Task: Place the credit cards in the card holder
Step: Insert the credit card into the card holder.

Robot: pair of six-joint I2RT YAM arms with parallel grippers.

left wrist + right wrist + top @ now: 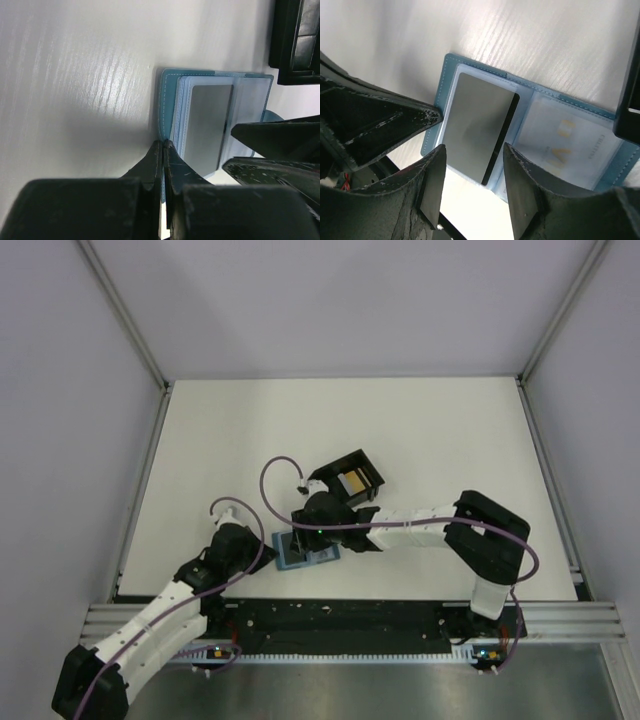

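Observation:
The teal-blue card holder (pixel 318 558) lies open on the table near the front edge. In the right wrist view a silver-grey credit card (pixel 470 115) rests on its left page and a white card (pixel 565 142) sits under the clear right pocket. My right gripper (pixel 474 150) is open, its jaws just above the silver card's near end. My left gripper (pixel 164 146) is shut on the card holder's (pixel 169 95) left cover edge. An orange-yellow card (pixel 352 482) lies in the black tray (pixel 368 468).
The black open-topped tray stands just behind the card holder, and its edge shows in the right wrist view (pixel 631 95). The two grippers are close together over the holder. The table's black front rail (pixel 330 615) runs right below them.

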